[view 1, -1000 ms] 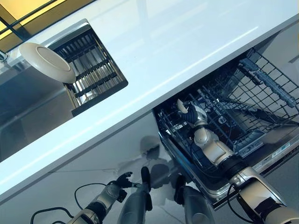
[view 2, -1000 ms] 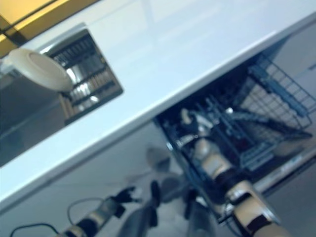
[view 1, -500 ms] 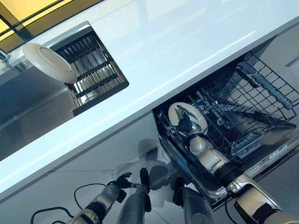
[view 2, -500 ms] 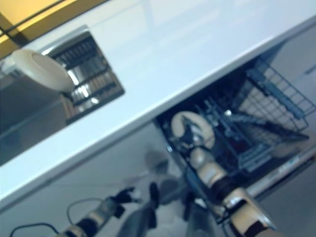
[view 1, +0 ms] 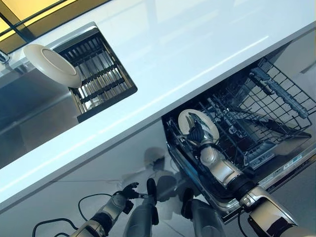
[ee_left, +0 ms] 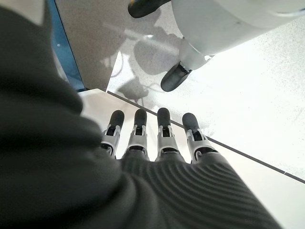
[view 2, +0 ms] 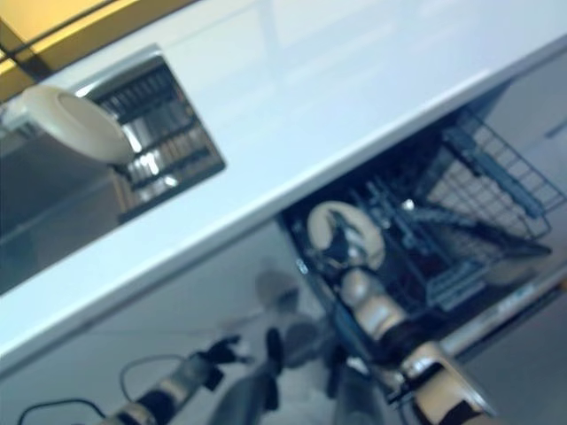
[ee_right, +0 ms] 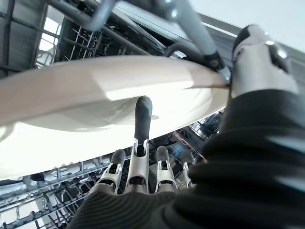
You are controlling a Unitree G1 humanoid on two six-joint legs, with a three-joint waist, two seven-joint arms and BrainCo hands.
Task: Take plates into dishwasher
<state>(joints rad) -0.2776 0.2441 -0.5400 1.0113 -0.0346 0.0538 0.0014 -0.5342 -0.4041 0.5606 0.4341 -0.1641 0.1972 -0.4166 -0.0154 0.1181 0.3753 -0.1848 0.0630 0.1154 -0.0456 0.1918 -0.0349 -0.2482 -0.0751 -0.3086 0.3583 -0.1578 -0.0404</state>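
Observation:
My right hand (view 1: 200, 134) reaches into the left end of the dishwasher's lower rack (view 1: 276, 103). It is open at a cream plate (view 1: 186, 118), which stands nearly upright among the wires with its face showing. In the right wrist view the plate (ee_right: 95, 86) spans the picture, with my thumb (ee_right: 257, 57) on its rim and one finger (ee_right: 142, 119) against its underside. A second cream plate (view 1: 52, 65) leans at the sink's edge at the far left. My left hand (view 1: 121, 197) hangs low near the floor, open and empty.
A metal drainer rack (view 1: 98, 74) sits in the sink beside the second plate. The white countertop (view 1: 187, 44) overhangs the pulled-out dishwasher rack. The open dishwasher door's edge (view 1: 291, 163) lies at the lower right.
A second ago the plate was low in the rack and barely showed. It has since come upright with its face showing, and my right hand has opened. The left hand has not moved.

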